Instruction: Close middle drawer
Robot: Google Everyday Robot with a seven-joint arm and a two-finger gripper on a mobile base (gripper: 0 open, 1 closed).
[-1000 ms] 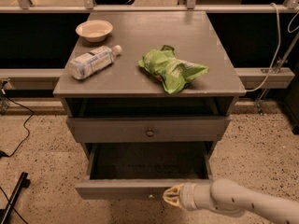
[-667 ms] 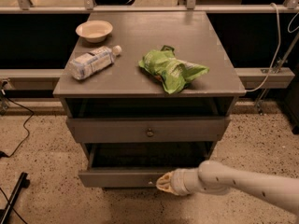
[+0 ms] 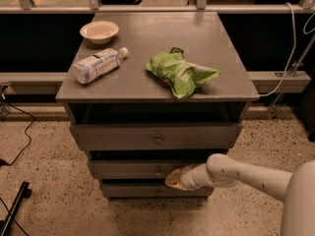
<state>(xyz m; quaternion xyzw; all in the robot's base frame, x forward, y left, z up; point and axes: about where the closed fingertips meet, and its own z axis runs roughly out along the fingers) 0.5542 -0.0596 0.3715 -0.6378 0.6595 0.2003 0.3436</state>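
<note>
The middle drawer (image 3: pixel 128 169) is a grey flat front with a small dark knob (image 3: pixel 158 171). It sits almost fully in, a little proud of the lowest drawer front (image 3: pixel 147 191). My gripper (image 3: pixel 173 180) is at the end of the white arm that reaches in from the lower right. Its tan fingers are shut together and press against the middle drawer's front, just right of and below the knob. The uppermost drawer front (image 3: pixel 123 136) stands out slightly farther than the middle one.
On the cabinet top (image 3: pixel 221 58) lie a white bowl (image 3: pixel 99 31), a plastic bottle on its side (image 3: pixel 98 65) and a green chip bag (image 3: pixel 181 74). A dark stand leg (image 3: pixel 12 211) and a cable lie on the speckled floor at the left.
The middle drawer has slid from wide open to nearly shut. My gripper has moved with it towards the cabinet, staying on the drawer front.
</note>
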